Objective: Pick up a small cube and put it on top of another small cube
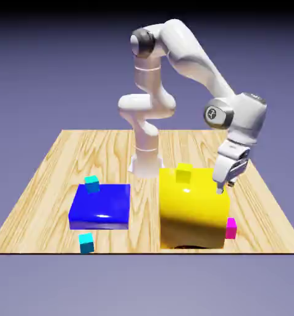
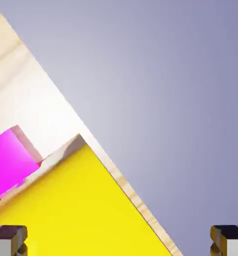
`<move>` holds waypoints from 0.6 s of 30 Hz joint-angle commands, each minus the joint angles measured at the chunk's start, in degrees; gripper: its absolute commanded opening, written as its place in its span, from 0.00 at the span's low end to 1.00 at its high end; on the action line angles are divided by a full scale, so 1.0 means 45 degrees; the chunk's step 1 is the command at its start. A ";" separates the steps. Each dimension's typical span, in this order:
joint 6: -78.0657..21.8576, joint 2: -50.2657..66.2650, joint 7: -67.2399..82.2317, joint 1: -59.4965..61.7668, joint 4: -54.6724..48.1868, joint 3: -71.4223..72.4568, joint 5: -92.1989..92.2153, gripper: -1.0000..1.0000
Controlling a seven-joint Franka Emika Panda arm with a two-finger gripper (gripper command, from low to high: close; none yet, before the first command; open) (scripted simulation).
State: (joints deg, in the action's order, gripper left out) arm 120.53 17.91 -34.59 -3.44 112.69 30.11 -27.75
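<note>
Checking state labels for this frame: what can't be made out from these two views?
- Magenta cube: exterior view, partly hidden behind the big yellow block; hand view, cut by the left edge.
- Gripper: exterior view, too small to see the finger gap; the fingertips in the hand view are cut by the bottom edge.
- Tiny yellow cube: absent from the hand view.

In the hand view we see only a slice of the magenta cube (image 2: 11,162), cut by the left edge, and the big yellow block (image 2: 76,210) runs off the bottom. In the exterior view that block (image 1: 193,207) hides part of the magenta cube (image 1: 231,228) and the counter (image 1: 44,185) behind it.
</note>
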 commanded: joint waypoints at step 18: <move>-0.2882 0.6308 0.0977 -0.1385 -0.1559 0.0717 -0.5241 0.00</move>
State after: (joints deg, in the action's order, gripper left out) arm 107.55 46.30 -30.17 -9.67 105.68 33.34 -51.26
